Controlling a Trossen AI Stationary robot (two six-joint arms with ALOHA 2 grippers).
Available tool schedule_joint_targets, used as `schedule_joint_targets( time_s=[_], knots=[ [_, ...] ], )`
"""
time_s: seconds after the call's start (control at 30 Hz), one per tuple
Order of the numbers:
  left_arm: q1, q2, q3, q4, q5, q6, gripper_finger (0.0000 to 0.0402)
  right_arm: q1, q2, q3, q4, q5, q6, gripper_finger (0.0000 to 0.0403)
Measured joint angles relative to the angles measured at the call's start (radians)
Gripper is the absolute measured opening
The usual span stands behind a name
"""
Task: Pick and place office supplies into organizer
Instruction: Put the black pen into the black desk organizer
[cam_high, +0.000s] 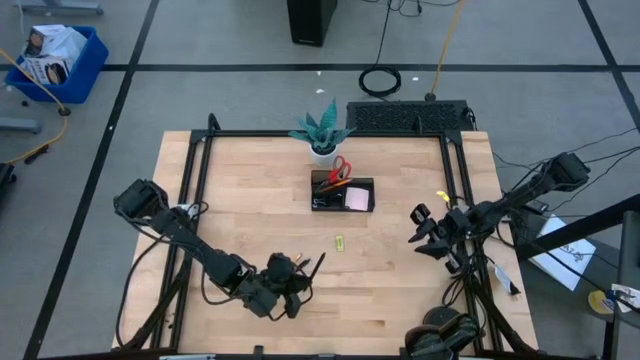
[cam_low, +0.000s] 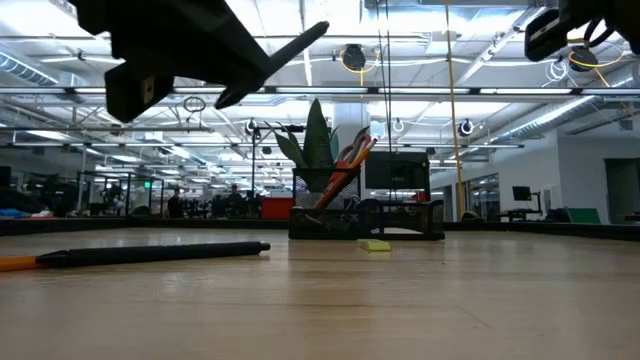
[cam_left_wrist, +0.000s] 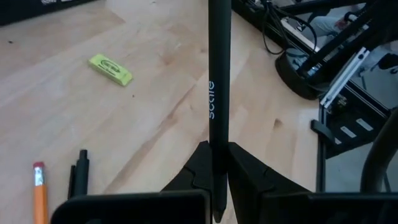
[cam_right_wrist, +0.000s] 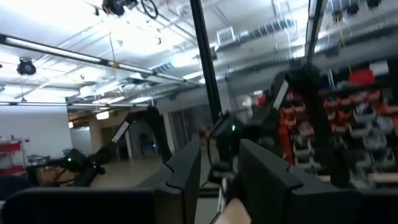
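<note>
My left gripper hovers over the table's near part, shut on a thin black pen that juts past its fingers. On the wood below lie another black pen and an orange pencil. A yellow-green piece lies mid-table. The black organizer stands at the far middle, with red-handled scissors upright in it and a pink pad. My right gripper hangs open above the table's right side, tipped upward, with nothing between its fingers. My left gripper pinches the pen's shaft between its two fingers, near one end of the pen. The pen runs along the fingers and sticks out well past them. It is lifted clear of the table and slants upward.
A white pot with a teal plant stands just behind the organizer. Black frame rails run along the table's left, right and far edges. Bare wood lies between the yellow-green piece and the organizer.
</note>
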Motion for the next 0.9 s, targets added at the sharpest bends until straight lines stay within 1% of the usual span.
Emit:
schedule_joint_targets(
  time_s=[0.1,0.17,0.23,0.33,0.43,0.53,0.6,0.73,0.9],
  knots=[
    [0.017,0.000,0.000,0.000,0.002,0.010,0.0024,0.000,0.064,0.000,0.001,0.000,0.034,0.0102],
    [0.026,0.000,0.000,0.003,0.003,0.020,0.0024,0.001,0.122,0.005,-0.001,0.035,0.049,0.0102],
    [0.033,0.000,0.000,0.003,0.003,0.023,0.0024,0.000,0.197,0.022,-0.006,0.075,0.078,0.0103],
    [0.042,0.000,0.000,0.003,0.003,0.026,0.0024,0.000,0.336,0.066,-0.017,0.078,0.105,0.0111],
    [0.046,0.000,0.000,0.014,0.003,0.038,0.0024,0.000,0.475,0.159,0.006,0.076,0.114,0.0135],
    [0.048,0.000,0.000,0.048,0.006,0.069,0.0024,-0.014,0.609,0.258,-0.011,0.073,0.106,0.0172],
    [0.048,0.000,0.000,0.061,0.007,0.086,0.0024,-0.032,0.675,0.326,-0.001,0.076,0.091,0.0196],
    [0.048,0.000,0.000,0.060,0.000,0.110,0.0024,-0.062,0.773,0.425,-0.009,0.077,0.095,0.0224],
    [0.048,0.000,0.000,0.061,-0.028,0.144,0.0024,-0.106,0.831,0.489,-0.001,0.078,0.117,0.0230]
  ],
)
